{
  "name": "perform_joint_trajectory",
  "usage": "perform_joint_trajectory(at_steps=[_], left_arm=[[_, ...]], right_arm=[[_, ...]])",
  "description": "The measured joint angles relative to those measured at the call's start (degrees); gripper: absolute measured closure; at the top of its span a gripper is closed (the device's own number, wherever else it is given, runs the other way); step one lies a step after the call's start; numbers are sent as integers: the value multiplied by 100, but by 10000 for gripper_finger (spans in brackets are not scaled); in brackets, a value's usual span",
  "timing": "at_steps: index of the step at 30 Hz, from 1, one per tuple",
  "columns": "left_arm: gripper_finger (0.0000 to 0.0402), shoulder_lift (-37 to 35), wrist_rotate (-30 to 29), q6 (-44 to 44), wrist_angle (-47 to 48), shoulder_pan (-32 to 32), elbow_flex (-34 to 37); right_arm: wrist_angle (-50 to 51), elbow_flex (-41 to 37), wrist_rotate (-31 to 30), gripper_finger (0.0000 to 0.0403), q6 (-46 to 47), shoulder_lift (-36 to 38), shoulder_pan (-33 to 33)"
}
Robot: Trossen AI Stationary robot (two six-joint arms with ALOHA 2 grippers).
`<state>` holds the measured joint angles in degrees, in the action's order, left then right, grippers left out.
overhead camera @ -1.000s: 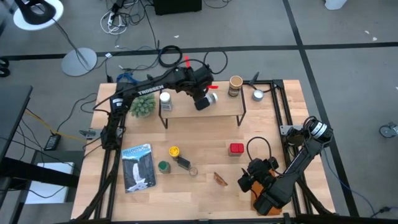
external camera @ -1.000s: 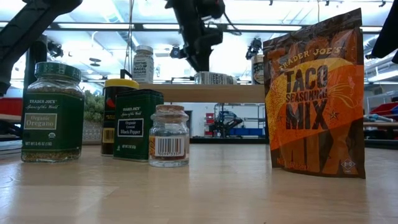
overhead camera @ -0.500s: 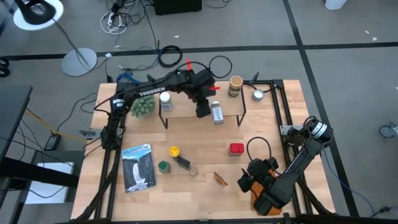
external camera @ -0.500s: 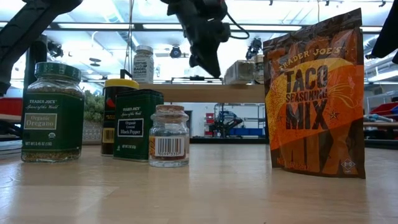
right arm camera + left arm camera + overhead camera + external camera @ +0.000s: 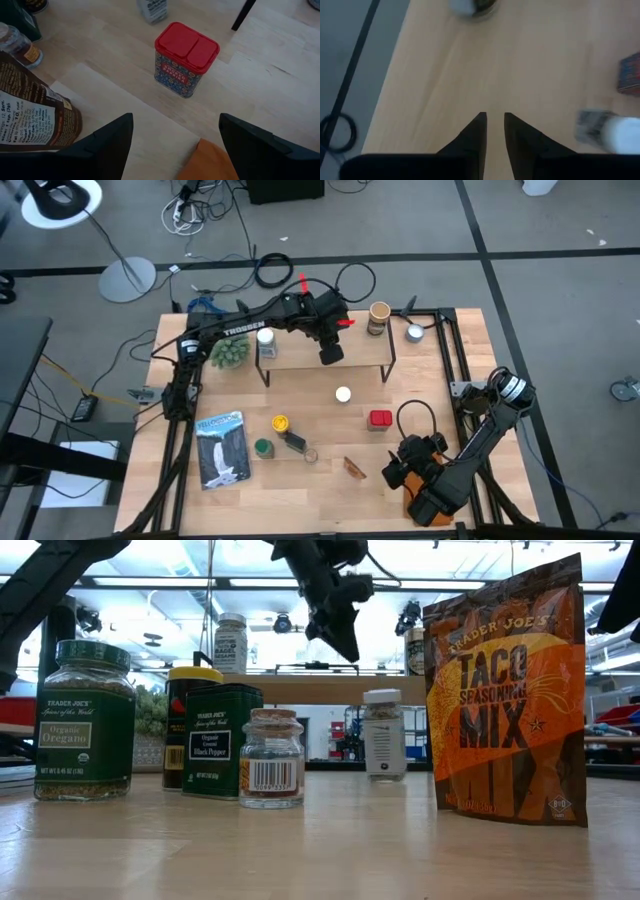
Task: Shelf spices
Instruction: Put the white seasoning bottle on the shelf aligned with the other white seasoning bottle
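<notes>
Findings, left to right.

1. A white-lidded jar (image 5: 265, 340) stands upright on the shelf (image 5: 300, 360), to the left of my left hand. Risk: my forearm passes close by it, and a careless swing could sweep it off.

2. My left hand (image 5: 330, 354) hangs over the shelf's front edge. Its fingers are drawn almost together and hold nothing.

3. A second white-lidded jar (image 5: 343, 394) stands upright on the bench, just ahead of and below this hand. It is off the shelf. It is clear-sided, labelled and narrow, so I judge it easily tipped. Risk: if I go down with the fingers this narrow, they will strike the lid and topple the jar. A descent too close to the plank edge could also clip it.

4. The red tin (image 5: 380, 419) stands on the bench further right, unshelved.

5. My right hand (image 5: 415, 460) waits near the red tin, spread wide and empty.
</notes>
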<state>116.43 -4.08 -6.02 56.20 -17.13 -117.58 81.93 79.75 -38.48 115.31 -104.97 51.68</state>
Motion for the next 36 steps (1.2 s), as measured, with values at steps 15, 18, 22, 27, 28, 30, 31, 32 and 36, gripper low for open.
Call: perform_joint_trajectory(at_steps=[15,18,22,27,28,30,31,32,36], left_arm=[[332,-2022,76,-389,-1617,1219,581],[332,-2639,37,-360,-2216,1512,1392],[332,-3491,-333,-206,-3306,1911,2857],[332,-4516,-896,-24,-4704,2476,4661],[332,-4690,-995,20,-4937,2584,4987],[332,-5036,-1081,62,-5322,2792,5587],[332,-5192,-1138,133,-5515,2889,5864],[332,-5347,-1180,195,-5725,2976,6130],[332,-5853,-1508,456,-6368,3276,7134]], right_arm=[[5,-2,-12,110,11,0,9],[-3,-2,-118,110,7,0,9],[-31,-2,-283,110,-34,0,9],[-199,-2,-389,110,-358,0,-1],[-206,-2,-389,110,-434,0,-16],[-221,-2,-390,110,-692,0,-66],[-223,-2,-391,110,-877,0,-93],[-223,-2,-391,110,-1070,0,-125],[-234,-2,-390,110,-1560,0,-300]])
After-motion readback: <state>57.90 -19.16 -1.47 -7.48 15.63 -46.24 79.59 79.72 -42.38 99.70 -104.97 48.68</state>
